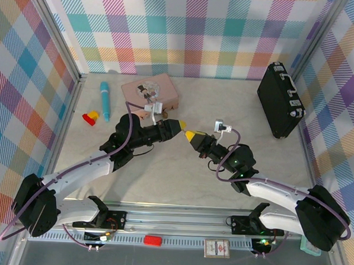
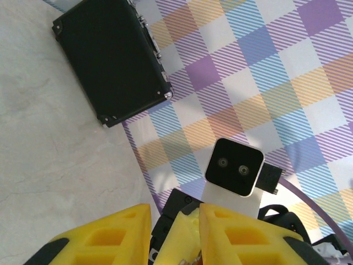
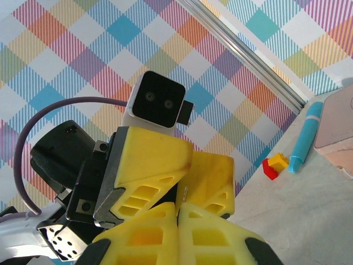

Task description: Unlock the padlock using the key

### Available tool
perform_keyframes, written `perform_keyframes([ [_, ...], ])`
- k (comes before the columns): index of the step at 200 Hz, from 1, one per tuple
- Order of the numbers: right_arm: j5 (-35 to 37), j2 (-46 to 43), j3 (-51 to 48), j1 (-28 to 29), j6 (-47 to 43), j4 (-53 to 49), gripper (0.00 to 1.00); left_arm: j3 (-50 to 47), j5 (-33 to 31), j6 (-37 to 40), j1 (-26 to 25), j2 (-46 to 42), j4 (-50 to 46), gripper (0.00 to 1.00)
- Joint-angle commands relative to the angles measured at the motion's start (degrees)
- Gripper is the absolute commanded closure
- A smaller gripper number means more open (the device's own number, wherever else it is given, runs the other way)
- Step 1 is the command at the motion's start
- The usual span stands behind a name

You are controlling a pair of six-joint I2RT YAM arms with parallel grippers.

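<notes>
My two grippers meet tip to tip above the middle of the table. The right gripper (image 1: 190,134) (image 3: 177,205) is shut on the key (image 3: 185,193), a thin grey sliver that sticks out past its yellow fingertips. The left gripper (image 1: 178,125) (image 2: 174,211) is open, with its fingers (image 3: 154,160) standing on either side of the key and of the right gripper's tip (image 2: 185,237). A gap shows on one side. Small metal bits lie on the pink box (image 1: 149,88). They are too small to tell whether the padlock is among them.
A black case (image 1: 279,101) (image 2: 110,55) stands at the back right by the plaid wall. A turquoise pen (image 1: 105,100) (image 3: 306,138) and a red and yellow brick (image 1: 91,117) (image 3: 274,164) lie at the back left. The pink box sits just behind the left wrist.
</notes>
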Motion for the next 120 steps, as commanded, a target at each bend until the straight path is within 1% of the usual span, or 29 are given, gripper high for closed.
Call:
perform_keyframes([
  [1, -0.1, 0.5, 0.8, 0.2, -0.5, 2.7, 1.00, 0.3, 2.4, -0.9, 0.3, -0.4, 3.8, 0.74],
  [28, 1.3, 1.1, 0.2, 0.3, 0.0, 3.5, 1.00, 0.3, 3.0, -0.9, 0.3, -1.0, 3.4, 0.76],
  [92, 3.6, 0.7, -0.4, 0.3, 0.7, 3.5, 1.00, -0.3, 3.8, -0.5, 0.3, -2.0, 2.1, 0.75],
  [120, 4.3, 0.7, -0.6, 0.3, 1.2, 3.0, 1.00, -0.2, 4.2, -0.6, 0.3, -2.2, 2.1, 0.81],
])
